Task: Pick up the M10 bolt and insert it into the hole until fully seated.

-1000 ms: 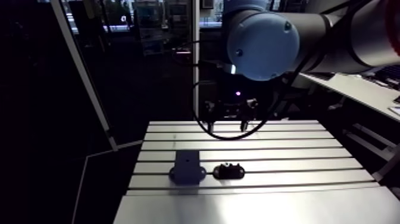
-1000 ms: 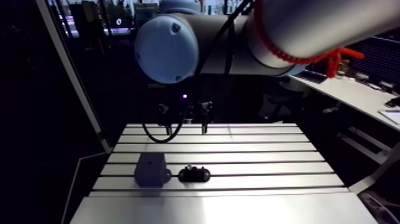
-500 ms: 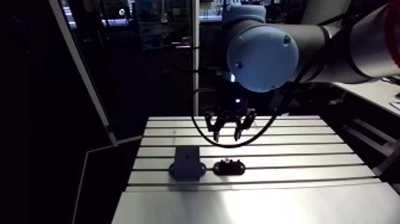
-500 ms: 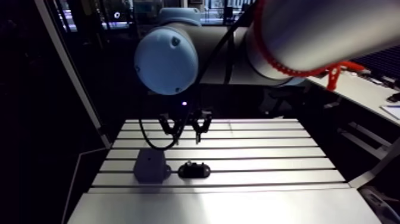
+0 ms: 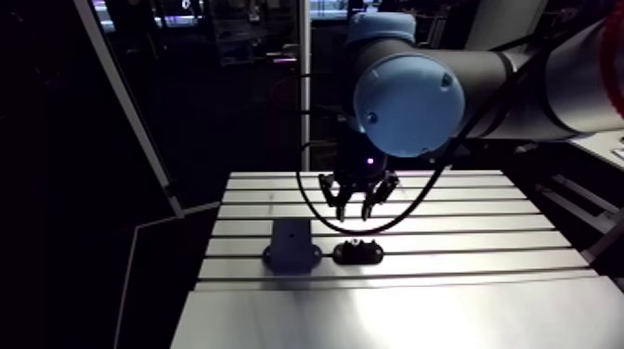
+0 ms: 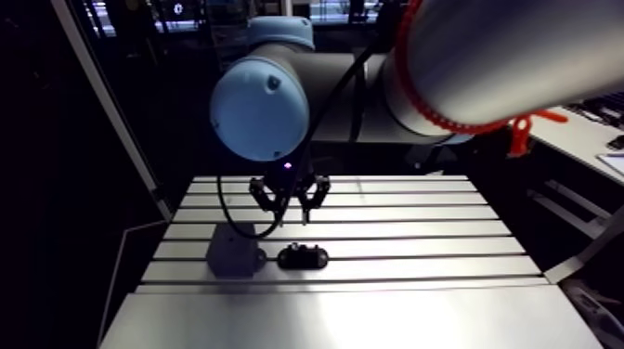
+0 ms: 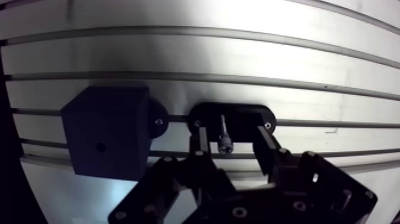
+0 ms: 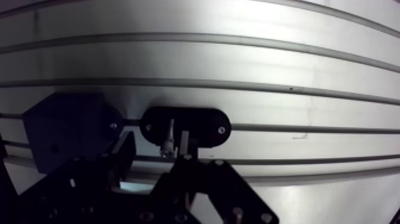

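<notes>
In the wrist view a small silver bolt [image 7: 224, 136] lies in a black oval holder [image 7: 244, 116] on the slotted table. Beside the holder stands a dark block [image 7: 107, 140] with a small hole [image 7: 100, 146] in its face. My gripper [image 7: 231, 134] hovers above the holder, its fingers [image 7: 201, 142] partly drawn in and still apart, the bolt showing in the gap below them. Nothing is pressed between them. In the arm view the gripper [image 5: 353, 210] hangs a little behind and above the holder [image 5: 358, 251], with the block [image 5: 292, 247] to its left.
The aluminium table [image 5: 464, 278] has long slots running across it. A slanted frame post [image 5: 130, 121] rises at the table's left, and the table's left edge drops off beside the block.
The gripper has come forward and down toward the holder, and its fingers have narrowed from wide apart. The arm camera has shifted with the arm; block and holder stay put.
</notes>
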Controlling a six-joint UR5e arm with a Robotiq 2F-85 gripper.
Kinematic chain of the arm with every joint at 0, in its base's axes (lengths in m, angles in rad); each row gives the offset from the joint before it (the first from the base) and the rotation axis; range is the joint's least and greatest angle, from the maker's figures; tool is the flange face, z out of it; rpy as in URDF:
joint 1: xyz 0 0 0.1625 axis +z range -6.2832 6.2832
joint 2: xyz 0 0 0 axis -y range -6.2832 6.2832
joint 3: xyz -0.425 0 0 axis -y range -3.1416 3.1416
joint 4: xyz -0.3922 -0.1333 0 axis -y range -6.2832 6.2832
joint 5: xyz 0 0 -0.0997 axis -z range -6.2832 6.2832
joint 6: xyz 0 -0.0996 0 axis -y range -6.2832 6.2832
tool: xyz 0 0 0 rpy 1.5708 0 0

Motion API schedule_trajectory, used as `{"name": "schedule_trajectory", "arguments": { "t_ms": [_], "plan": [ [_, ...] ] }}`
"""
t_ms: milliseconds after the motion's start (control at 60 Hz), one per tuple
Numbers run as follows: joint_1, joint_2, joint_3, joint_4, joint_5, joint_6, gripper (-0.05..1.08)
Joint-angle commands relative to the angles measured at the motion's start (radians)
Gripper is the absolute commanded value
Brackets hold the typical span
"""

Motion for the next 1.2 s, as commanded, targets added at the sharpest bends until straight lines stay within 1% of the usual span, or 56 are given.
{"name": "schedule_trajectory", "arguments": {
  "t_ms": [17, 367, 600, 1200],
  "plan": [
    [0.001, 0.005, 0.003, -0.005, 0.001, 0.001, 0.5],
    [0.0, 0.007, 0.01, -0.005, -0.001, 0.001, 0.51],
    [-0.002, 0.005, 0.022, -0.005, -0.006, 0.001, 0.51],
    [-0.002, 0.007, 0.038, -0.007, -0.008, 0.0, 0.51]
  ]
}}
